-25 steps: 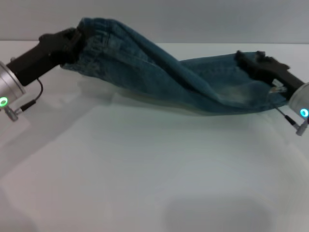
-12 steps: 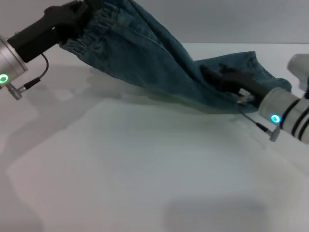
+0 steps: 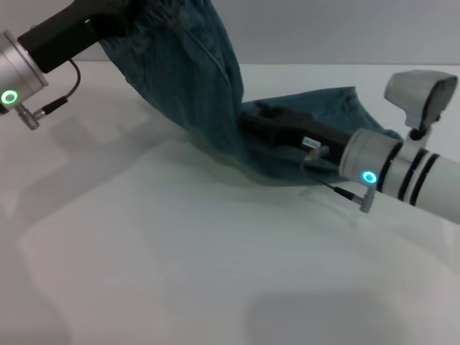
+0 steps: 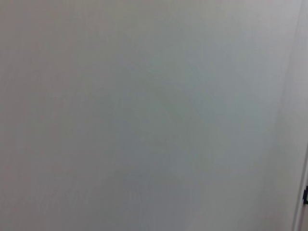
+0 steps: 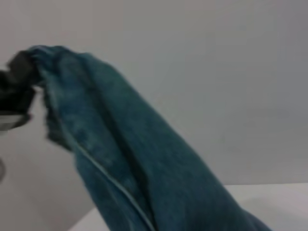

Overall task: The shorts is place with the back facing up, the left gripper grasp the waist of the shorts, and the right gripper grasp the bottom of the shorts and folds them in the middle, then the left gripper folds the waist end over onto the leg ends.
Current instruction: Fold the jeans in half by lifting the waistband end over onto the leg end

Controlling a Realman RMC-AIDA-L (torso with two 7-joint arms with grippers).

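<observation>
Head view: left gripper (image 3: 121, 13) at 11 o'clock, tips cut off by the frame edge, clamped on the waist (image 3: 154, 18) of the shorts (image 3: 208, 93), lifted. Right gripper (image 3: 255, 118) at 2 o'clock lay on denim; grip unclear. White table (image 3: 180, 251), grey wall.

A white table (image 3: 215, 273) spreads before me, from the near edge out to the far side, where it meets a grey wall (image 3: 323, 29). A soft shadow (image 3: 79, 136) lies on the table at far left, and a fainter dark patch (image 3: 316, 316) sits near me, right of centre. My left wrist sees only a pale surface (image 4: 144, 115); table or wall, I cannot tell.
</observation>
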